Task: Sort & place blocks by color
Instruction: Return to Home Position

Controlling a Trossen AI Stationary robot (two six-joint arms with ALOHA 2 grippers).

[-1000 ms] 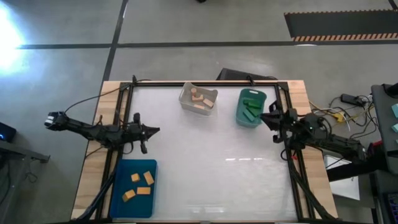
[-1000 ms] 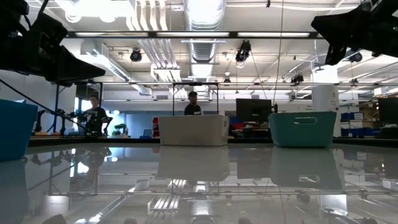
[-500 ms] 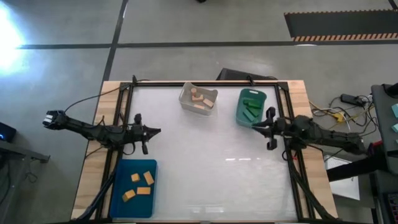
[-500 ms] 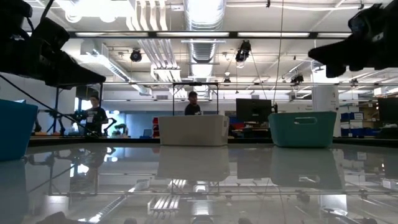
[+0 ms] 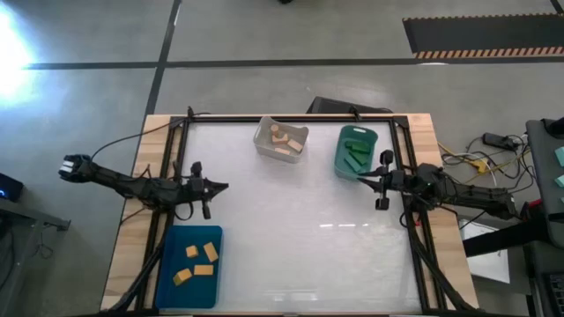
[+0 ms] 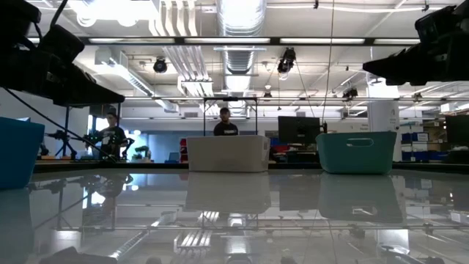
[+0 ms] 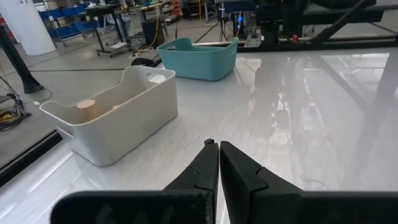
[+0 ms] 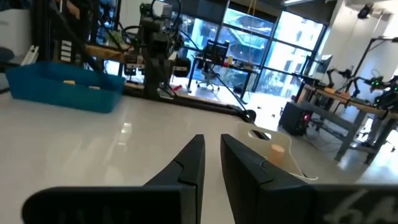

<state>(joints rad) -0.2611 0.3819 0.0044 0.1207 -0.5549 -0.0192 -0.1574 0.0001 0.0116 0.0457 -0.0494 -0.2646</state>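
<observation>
No block lies loose on the white table. Tan blocks (image 5: 282, 141) sit in the white bin (image 5: 261, 134); one round tan piece (image 7: 86, 104) shows above its rim. Green blocks (image 5: 356, 150) lie in the green bin (image 5: 340, 164), and orange blocks (image 5: 197, 262) in the blue bin (image 5: 171, 283). My left gripper (image 5: 222, 186) (image 7: 219, 147) hovers shut and empty above the table's left side, just beyond the blue bin. My right gripper (image 5: 359, 180) (image 8: 212, 140) hovers level near the green bin's near-right corner, holding nothing, with a narrow gap between its fingers.
A black frame (image 5: 291, 118) runs around the table top. The white and green bins stand at the far edge, the blue bin at the near-left corner. The wide middle of the table (image 5: 300, 220) holds nothing. People (image 6: 225, 122) are in the room beyond.
My right gripper has drawn back from over the green bin's right side toward the table's near-left, tipping from pointing down to level. It now hangs beside the bin's near-right corner. The blocks and bins have stayed put.
</observation>
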